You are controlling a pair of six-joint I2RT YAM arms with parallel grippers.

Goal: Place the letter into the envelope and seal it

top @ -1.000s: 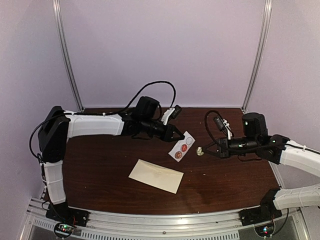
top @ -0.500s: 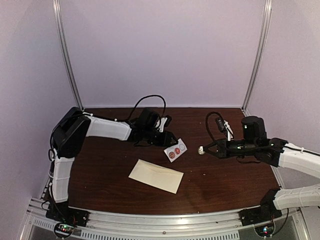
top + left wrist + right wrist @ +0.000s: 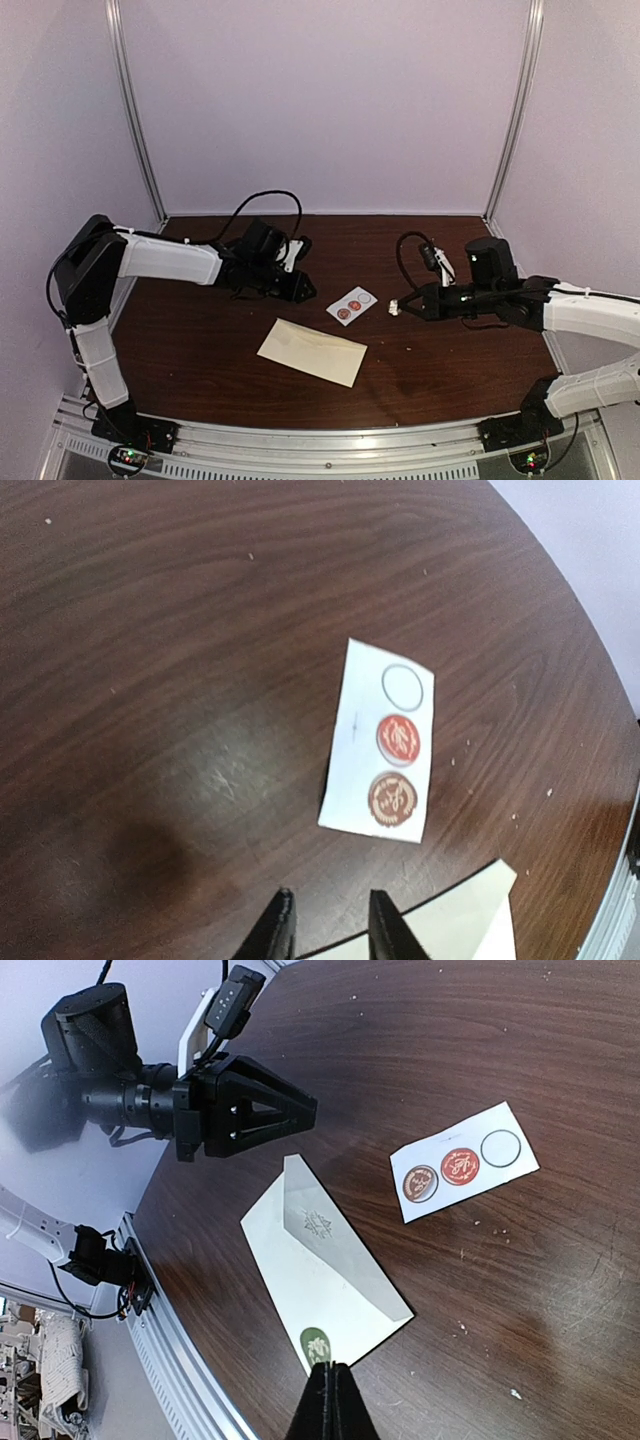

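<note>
The left gripper (image 3: 303, 291) hangs low over the dark wooden table (image 3: 190, 345), left of centre, and has pulled back to the left. A second ago its tip was at the far end of the sticker strip (image 3: 351, 304), but now bare wood lies between them. In the left wrist view its fingers (image 3: 280, 932) stand a little apart, with nothing between them.

Just in front of that gripper and slightly to its right, the envelope (image 3: 312, 351) lies flat on the table near the front edge, set at a slant. Its pointed flap faces up and is folded down onto the body. It has not moved over the last second, and neither gripper touches it.

The strip lies flat behind the envelope's right end, close to it but apart. It has slid a little toward the left and the front since the earlier pictures. It carries an empty ring, a red seal and a brown seal in a row.

Just right of the strip, the right gripper (image 3: 396, 307) has crept a short way left and now hovers above the wood. Its jaws are closed, and a small green seal (image 3: 315, 1343) sits pinched at their tip. The gripper was already carrying this seal a second ago.
</note>
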